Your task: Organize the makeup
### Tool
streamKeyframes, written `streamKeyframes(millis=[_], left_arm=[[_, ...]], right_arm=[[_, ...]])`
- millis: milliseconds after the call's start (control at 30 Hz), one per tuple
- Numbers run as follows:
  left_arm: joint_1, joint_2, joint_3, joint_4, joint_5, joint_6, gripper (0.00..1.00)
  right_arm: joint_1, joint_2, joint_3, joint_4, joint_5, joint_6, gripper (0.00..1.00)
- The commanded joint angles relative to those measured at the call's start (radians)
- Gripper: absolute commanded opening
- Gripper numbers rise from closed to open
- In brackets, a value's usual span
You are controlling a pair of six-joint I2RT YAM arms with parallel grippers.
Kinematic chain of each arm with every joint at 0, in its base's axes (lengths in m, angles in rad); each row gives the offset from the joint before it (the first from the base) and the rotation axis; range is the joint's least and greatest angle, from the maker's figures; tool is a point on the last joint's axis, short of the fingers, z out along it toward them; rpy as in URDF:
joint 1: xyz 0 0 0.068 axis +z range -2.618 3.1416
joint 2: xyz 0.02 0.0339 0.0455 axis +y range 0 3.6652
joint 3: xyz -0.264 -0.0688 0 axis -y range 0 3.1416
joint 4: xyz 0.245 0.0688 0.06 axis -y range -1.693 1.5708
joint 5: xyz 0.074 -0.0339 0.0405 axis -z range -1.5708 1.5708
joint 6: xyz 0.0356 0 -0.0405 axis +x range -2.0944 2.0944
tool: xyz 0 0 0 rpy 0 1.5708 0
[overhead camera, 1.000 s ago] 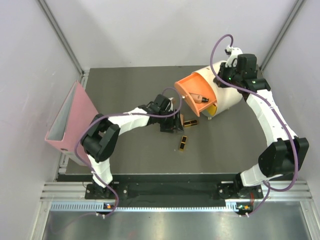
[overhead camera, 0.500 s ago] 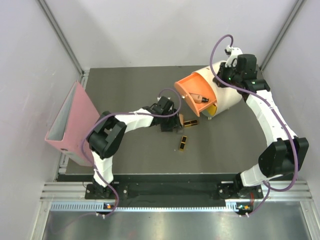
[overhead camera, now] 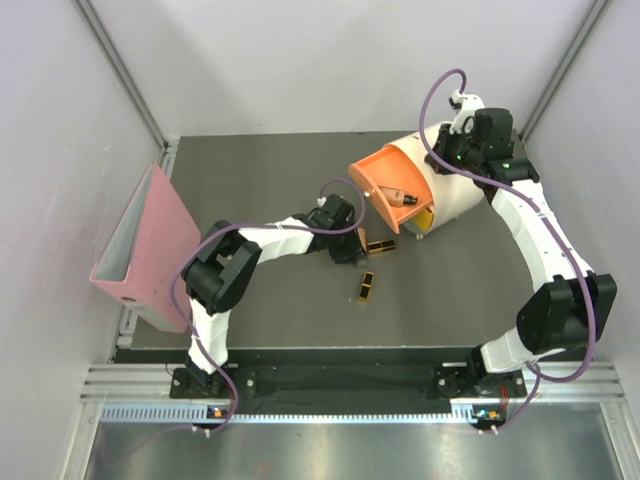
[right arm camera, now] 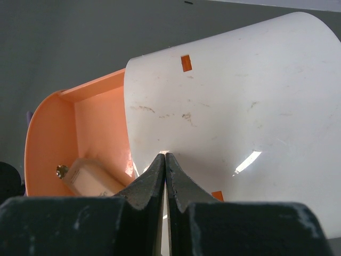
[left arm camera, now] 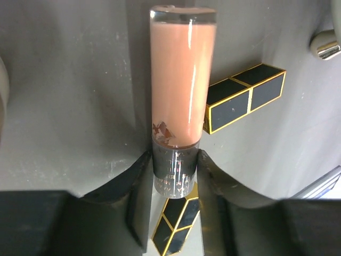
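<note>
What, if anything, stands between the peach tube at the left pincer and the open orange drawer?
Nothing visible does. The peach tube, its dark cap gripped in the left pincer, has bare table toward the orange drawer. A black-and-gold case lies beside it, off to one side. The drawer holds a second tube, with room left.

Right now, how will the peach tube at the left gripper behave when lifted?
The peach tube looks rigid and glossy, so probably slippery. It's round, likely to roll if released. The left gripper flanks only its cap end, so it may pivot.
</note>
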Motion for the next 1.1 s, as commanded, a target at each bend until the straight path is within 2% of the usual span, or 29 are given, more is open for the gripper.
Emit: streamKeyframes(millis=[0, 167, 433, 767, 1067], left_arm=[[-0.003, 0.058, 0.016, -0.094, -0.061, -0.01, 0.28], [0.009, 0.067, 0.053, -0.227, -0.135, 0.004, 0.11], [0.043, -0.026, -0.04, -0.293, -0.15, 0.027, 0.0], [0.062, -0.175, -0.111, -0.37, -0.15, 0.093, 0.0], [0.062, -0.31, -0.036, -0.418, -0.189, 0.182, 0.0]], right_arm=[[-0.007, 0.057, -0.056, -0.177, 0.017, -0.016, 0.04], [-0.014, 0.058, -0.052, -0.178, 0.016, -0.022, 0.04], [-0.014, 0.06, -0.052, -0.174, 0.007, -0.02, 0.04], [-0.012, 0.071, -0.047, -0.164, -0.004, -0.011, 0.04], [-0.012, 0.074, -0.042, -0.157, -0.012, 0.001, 0.04]])
